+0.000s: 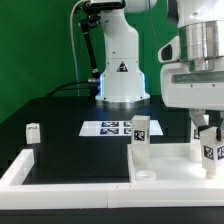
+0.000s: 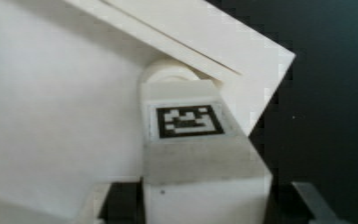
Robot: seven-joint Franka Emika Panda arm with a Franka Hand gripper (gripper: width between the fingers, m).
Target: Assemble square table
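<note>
White leg (image 2: 190, 150) is clamped in your claw (image 2: 211, 202) at the square top's (image 1: 170, 160) corner on the exterior view's right; tilt it and you likely jam it going in.

Furniture parts: the square top (image 1: 168, 159) and the leg (image 2: 194, 175) are showing as smooth white moulded plastic with a soft sheen, the leg carrying a matt black-and-white printed tag (image 2: 190, 120) that is looking like paper. Work surface: the table (image 1: 60, 130) is presenting an even, matt black face, the marker board (image 1: 118, 127) is lying on it as a thin flat white sheet, and the border rail (image 1: 70, 184) is reading as smooth white plastic. Surroundings: the robot base (image 1: 122, 55) is gleaming as glossy white casing, the backdrop (image 1: 30, 50) is appearing matt green and cloth-like, and the fingers (image 2: 123, 205) are looking dark and dull.
</note>
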